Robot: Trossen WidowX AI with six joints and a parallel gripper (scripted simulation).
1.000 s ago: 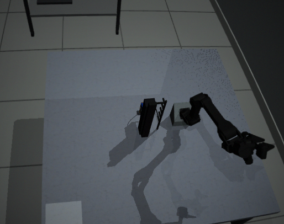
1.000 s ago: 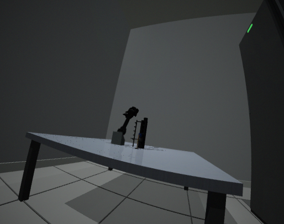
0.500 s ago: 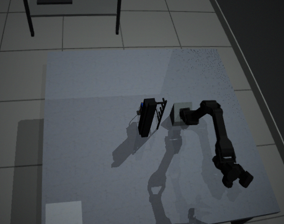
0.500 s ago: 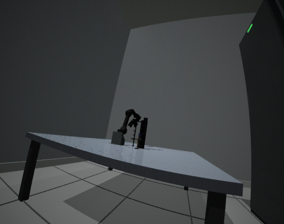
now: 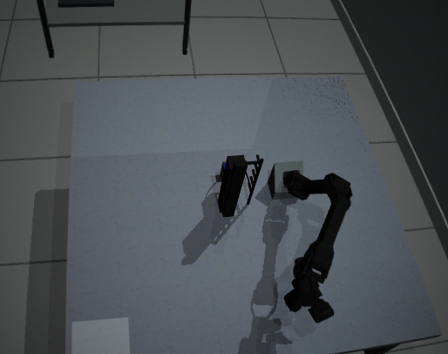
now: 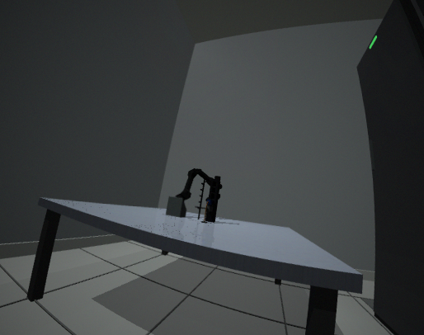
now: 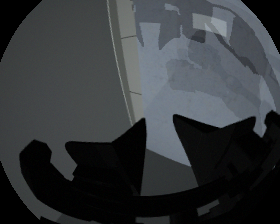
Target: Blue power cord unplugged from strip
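End effector (image 5: pixel 313 305) lower right of frame, partly closed, gripping nothing, well apart from power strip (image 5: pixel 232 185) standing upright mid-tabletop (image 5: pixel 141 131); blue plug (image 5: pixel 224 166) at strip's upper left edge.

Obstacles on your table (image 5: pixel 141 131): power strip (image 5: pixel 232 185) standing upright near the middle, a thin rack (image 5: pixel 254 179) just beside it, grey base block (image 5: pixel 285 180) beyond that. Narrow gap between rack and block. Gripper (image 5: pixel 308 305) hangs well apart, near the table's edge.
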